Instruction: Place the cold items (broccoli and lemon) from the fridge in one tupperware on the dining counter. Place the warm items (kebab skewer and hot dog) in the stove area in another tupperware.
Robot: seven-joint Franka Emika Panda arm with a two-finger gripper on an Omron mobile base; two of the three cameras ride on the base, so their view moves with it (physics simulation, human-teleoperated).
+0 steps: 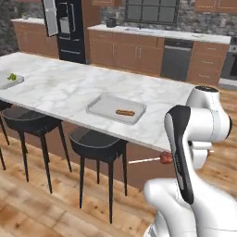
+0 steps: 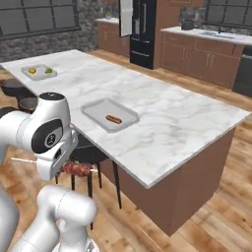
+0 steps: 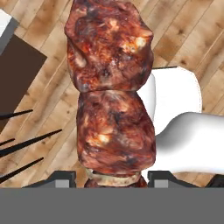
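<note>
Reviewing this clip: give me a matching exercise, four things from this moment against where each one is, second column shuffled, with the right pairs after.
Things:
1. brown meat kebab skewer
2. reddish hot dog
3. green broccoli and yellow lemon
4. black round bar stool

Places:
A. in the far clear tupperware
B. under the white marble counter edge
C. in the near clear tupperware
D. in the dark two-finger gripper

Pairs: 1-D, 2-C, 3-A, 4-B
</note>
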